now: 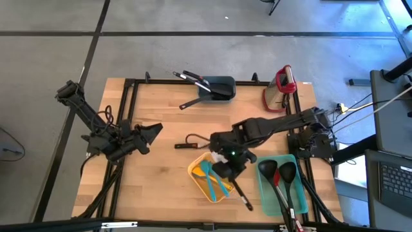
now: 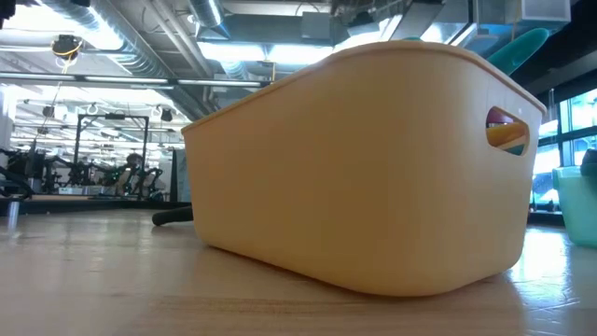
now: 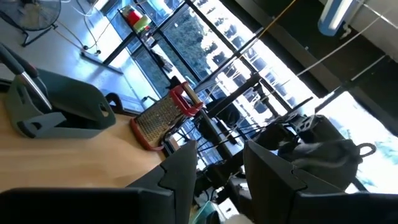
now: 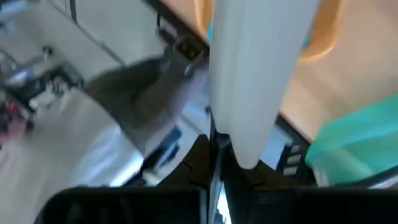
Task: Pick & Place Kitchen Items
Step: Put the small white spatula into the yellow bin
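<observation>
Near the bench's front edge, right of centre, the right claw (image 1: 230, 169) hangs over the yellow bin (image 1: 209, 178), clamped on a white-headed spatula (image 4: 252, 81) — its black handle (image 1: 239, 192) sticks out toward the front edge. Two teal spatulas (image 1: 210, 177) lie inside the yellow bin. Just beside it toward the front right corner sits a teal bin (image 1: 281, 183) holding two black ladles and a red utensil (image 1: 278, 174). At the back edge, a dark grey bin (image 1: 217, 86) holds several black utensils; one black turner's handle sticks out over its front left rim. A red-framed grater (image 1: 282, 87) lies near the back right corner. A dark utensil with an orange end (image 1: 188, 143) lies mid-bench. The left claw (image 1: 152, 132) waits by the left edge — fingers (image 3: 180, 171) parted about halfway, holding nothing.
</observation>
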